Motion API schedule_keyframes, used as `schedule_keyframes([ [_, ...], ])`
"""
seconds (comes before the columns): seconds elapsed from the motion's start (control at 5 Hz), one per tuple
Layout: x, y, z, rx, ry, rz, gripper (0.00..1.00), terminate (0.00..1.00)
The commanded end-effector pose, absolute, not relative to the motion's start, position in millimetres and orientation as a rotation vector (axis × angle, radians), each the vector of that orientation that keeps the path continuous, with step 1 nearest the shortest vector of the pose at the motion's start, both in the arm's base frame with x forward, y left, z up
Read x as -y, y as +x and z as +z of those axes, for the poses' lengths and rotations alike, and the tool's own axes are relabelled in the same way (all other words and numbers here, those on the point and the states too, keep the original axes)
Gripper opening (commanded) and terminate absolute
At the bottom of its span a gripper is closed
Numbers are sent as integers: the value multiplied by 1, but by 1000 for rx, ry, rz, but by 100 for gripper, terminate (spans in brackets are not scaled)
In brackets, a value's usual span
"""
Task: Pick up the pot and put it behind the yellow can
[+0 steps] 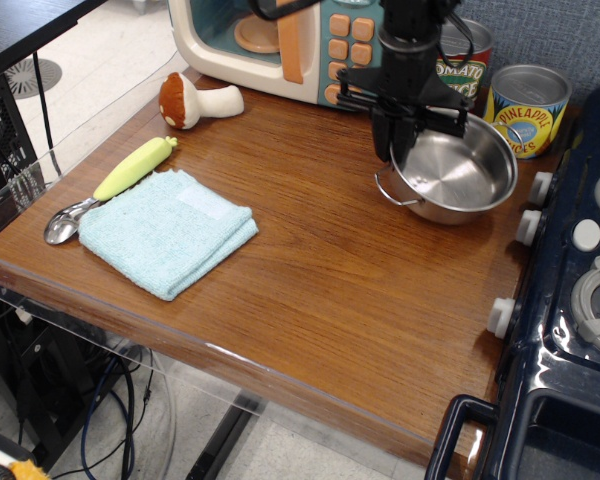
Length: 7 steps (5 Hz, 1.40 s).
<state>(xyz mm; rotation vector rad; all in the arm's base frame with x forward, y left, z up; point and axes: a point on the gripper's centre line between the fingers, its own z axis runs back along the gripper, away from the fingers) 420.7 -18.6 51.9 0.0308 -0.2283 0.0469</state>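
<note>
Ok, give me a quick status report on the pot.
Pincer shut on pot rim. Pot beside yellow can, camera side, not behind it. Tomato sauce can close by.
</note>
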Motion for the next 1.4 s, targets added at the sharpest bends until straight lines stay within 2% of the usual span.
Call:
schedule_keyframes([
  [0.0,16,442,51,267,25,50,0,0],
  [0.2,12,442,52,258,26,73,100,0],
  [0.4,10,439,54,249,50,77,100,0],
  [0.8,10,430,71,270,80,55,100,0],
  [1.2,7,422,116,355,83,38,100,0],
])
